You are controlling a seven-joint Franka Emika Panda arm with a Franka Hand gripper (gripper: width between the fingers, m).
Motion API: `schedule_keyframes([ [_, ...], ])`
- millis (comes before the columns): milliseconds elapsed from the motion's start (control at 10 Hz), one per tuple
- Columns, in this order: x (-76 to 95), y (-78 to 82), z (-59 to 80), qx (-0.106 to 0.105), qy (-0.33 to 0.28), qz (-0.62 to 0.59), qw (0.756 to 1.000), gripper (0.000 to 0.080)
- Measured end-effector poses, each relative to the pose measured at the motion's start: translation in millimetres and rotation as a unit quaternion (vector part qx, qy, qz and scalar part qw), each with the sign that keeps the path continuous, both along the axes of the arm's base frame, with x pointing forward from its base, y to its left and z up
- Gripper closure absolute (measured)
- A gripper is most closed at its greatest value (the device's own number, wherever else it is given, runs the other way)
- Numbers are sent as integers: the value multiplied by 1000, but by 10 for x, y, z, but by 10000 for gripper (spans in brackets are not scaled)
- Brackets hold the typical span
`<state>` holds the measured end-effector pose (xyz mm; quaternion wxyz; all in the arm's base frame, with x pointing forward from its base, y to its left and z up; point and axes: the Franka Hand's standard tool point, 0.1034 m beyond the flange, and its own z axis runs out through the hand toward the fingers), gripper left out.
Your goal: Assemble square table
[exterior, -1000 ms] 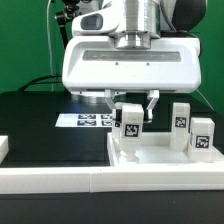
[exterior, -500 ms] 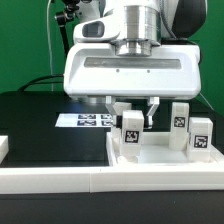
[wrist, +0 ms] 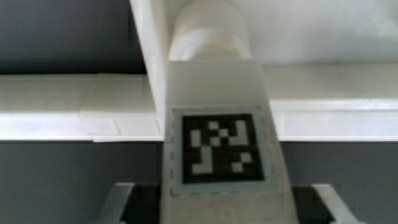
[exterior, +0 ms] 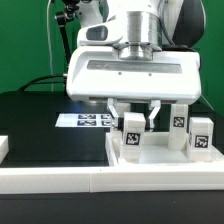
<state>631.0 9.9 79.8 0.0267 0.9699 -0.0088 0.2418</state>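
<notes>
My jaws (exterior: pixel 133 112) are clenched on a white leg (exterior: pixel 132 132) of the square table, one finger on each side of the block near its upper end, just above its black-and-white tag. In the exterior view I hold that leg upright over the square tabletop (exterior: pixel 160 157), which lies at the front of the black worktop (exterior: pixel 40 125), toward the exterior view's right. Whether the leg's foot touches the top's floor I cannot tell. Two more legs (exterior: pixel 180 124) (exterior: pixel 201 136) stand upright on the exterior view's right of mine, near it but apart from it, each with its tag facing the camera. The marker board (exterior: pixel 85 120) lies flat on the worktop behind the top, partly hidden by one of my fingers. A long white wall (exterior: pixel 60 180) runs along the near edge.

In the wrist view the held leg (wrist: pixel 217 110) fills the middle of the picture, running away from the camera, its tag (wrist: pixel 222 146) close to the lens. My dark fingertips (wrist: pixel 125 203) show on either side of it, pressed to its flanks. Beyond it lie the white surfaces of the tabletop (wrist: pixel 71 105), blurred.
</notes>
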Motion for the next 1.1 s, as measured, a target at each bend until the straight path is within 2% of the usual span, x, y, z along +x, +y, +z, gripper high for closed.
schedule_keyframes([
  [100,-8,2,0,-2,-6,0,1000,509],
  [200,-5,1,1,-1,-5,0,1000,446],
  [300,-5,1,0,-2,-5,0,1000,446],
  [400,-6,0,-1,-2,-5,0,1000,253],
  [500,-6,0,-1,-2,-5,0,1000,253],
  [600,-6,0,-1,-2,-5,0,1000,181],
  [800,-6,-6,4,-2,-4,1,1000,159],
  [1100,15,-43,174,2,-1,2,1000,151],
])
